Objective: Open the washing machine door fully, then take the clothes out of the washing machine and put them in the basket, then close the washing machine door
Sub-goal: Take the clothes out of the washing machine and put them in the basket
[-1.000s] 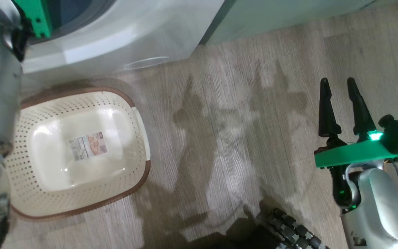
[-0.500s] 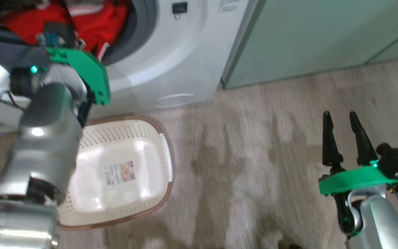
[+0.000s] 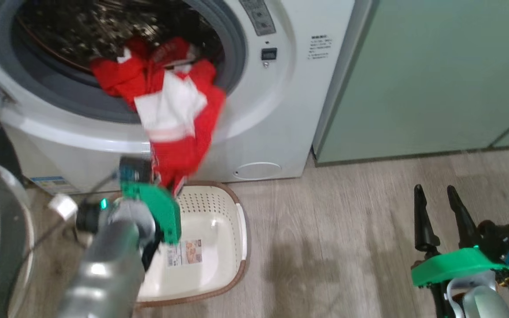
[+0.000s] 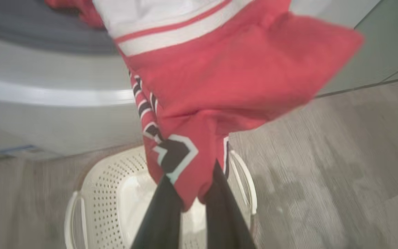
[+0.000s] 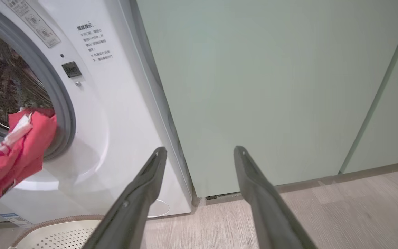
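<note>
On my left wrist feed, my left gripper (image 4: 191,173) pinches the lower edge of the clothes (image 4: 226,76). The red fabric stretches up towards the washing machine (image 4: 47,114). The basket (image 4: 105,193) sits just below the fingers on the blurred wooden floor (image 4: 323,155).

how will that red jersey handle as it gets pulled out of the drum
Probably floppy: the red jersey drapes in folds over the washing machine lip. Likely light, since the left claw holds it by one pinched edge. May trail outside the basket.
</note>
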You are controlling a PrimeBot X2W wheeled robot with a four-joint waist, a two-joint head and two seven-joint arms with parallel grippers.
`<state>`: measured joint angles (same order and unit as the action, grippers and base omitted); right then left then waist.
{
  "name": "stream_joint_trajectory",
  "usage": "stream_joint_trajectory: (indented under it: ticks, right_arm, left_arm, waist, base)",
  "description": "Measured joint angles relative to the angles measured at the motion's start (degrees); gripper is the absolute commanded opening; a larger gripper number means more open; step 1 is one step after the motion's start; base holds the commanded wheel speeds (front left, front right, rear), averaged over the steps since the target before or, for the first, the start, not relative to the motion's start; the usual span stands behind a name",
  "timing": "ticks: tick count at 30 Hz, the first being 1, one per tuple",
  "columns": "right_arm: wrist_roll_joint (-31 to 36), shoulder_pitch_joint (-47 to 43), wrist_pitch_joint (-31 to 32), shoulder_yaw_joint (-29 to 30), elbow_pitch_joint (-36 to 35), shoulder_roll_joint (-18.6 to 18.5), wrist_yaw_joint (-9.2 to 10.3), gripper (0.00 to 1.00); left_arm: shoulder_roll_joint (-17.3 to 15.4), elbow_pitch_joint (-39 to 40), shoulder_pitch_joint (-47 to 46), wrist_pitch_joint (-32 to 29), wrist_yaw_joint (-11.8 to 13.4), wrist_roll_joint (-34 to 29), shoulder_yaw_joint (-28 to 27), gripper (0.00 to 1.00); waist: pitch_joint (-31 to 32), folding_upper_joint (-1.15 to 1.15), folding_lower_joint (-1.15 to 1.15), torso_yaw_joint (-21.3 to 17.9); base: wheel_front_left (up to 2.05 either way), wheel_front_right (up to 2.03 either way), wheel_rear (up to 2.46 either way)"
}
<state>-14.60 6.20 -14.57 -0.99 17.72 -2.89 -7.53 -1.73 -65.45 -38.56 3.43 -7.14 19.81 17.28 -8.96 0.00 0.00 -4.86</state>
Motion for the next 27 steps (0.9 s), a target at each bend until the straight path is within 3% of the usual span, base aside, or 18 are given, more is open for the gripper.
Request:
stream_joint_trajectory:
  ticks: [11,21,27]
  right_arm:
    - [0.00,-0.53,0.00,-0.83,-0.22,-0.42,0.00,1.00]
    - [0.00,3.81,0.00,-1.18,-1.40,-0.94,0.00,1.00]
    - [0.00,5.91,0.00,-1.11,-2.27,-0.92,0.00,1.00]
  left_arm:
    - [-0.13,0.24,12.09,-3.94,-0.01,7.60,4.32,0.00]
    - [-2.32,-4.52,4.57,-1.07,0.11,10.22,2.02,0.00]
    - [-3.91,-6.76,-0.52,-1.00,1.74,11.04,1.15,0.00]
  waist:
    - [-0.43,0.00,0.00,1.14]
    - [-7.79,0.00,0.00,-0.30]
    - [-12.49,0.00,0.00,-1.62]
  base:
    - [0.00,0.00,0.00]
    - [0.00,0.00,0.00]
    - [0.00,0.00,0.00]
